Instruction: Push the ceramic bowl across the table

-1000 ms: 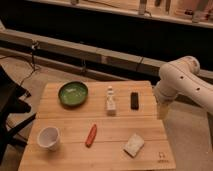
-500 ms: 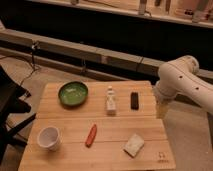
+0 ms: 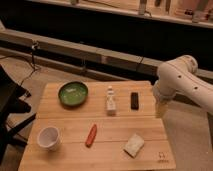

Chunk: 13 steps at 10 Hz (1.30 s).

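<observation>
The pincer (image 3: 160, 106) hangs at the end of the white arm (image 3: 181, 82), pointing down just off the right edge of the bench (image 3: 70, 125), level with its far half. Whether it is wide or narrow I cannot tell; it holds nothing that can be seen and touches none of the things on the bench.

Nearest to it, on the far right part of the bench, a small dark block (image 3: 134, 100) lies flat with its long side running near to far. Left of that, close to the middle, a small white bottle-like thing (image 3: 111, 100) stands upright.

Further left, in the far left part of the bench, sits the ceramic bowl (image 3: 73, 93), green and glossy with a dark rim and pale marks inside, well apart from the pincer.

On the near half, a pale sponge-like block (image 3: 134, 144) lies to the right. A red, carrot-shaped thing (image 3: 91, 135) lies near the middle, and a white cup (image 3: 49, 137) stands upright at the near left. A small dark mark (image 3: 161, 156) shows by the near right corner.
</observation>
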### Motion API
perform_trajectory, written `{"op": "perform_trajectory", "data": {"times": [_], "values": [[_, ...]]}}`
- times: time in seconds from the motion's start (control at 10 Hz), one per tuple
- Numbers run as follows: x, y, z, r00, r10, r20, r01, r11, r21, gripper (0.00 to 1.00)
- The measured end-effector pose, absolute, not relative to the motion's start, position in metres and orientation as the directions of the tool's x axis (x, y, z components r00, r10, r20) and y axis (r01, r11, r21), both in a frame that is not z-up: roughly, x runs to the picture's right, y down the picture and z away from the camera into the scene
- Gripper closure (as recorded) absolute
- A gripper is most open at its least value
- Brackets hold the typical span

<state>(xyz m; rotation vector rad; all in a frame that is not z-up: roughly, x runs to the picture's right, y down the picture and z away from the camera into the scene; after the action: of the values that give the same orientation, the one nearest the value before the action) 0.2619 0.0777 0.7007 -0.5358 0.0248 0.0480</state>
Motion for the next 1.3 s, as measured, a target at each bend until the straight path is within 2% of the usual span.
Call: {"op": "perform_trajectory", "data": {"times": [0.4,0.8,1.0,1.3], "values": [[0.252,0.074,0.703,1.0,0.029,-0.005,-0.028,0.871,-0.49,0.2],[0.208,0.064,0.709,0.999,-0.012,0.038,0.029,0.887,-0.46,0.2],[0.174,0.042,0.726,0.996,-0.059,0.07,0.083,0.9,-0.428,0.2],[0.147,0.033,0.744,0.993,-0.07,0.093,0.104,0.888,-0.447,0.2]]}}
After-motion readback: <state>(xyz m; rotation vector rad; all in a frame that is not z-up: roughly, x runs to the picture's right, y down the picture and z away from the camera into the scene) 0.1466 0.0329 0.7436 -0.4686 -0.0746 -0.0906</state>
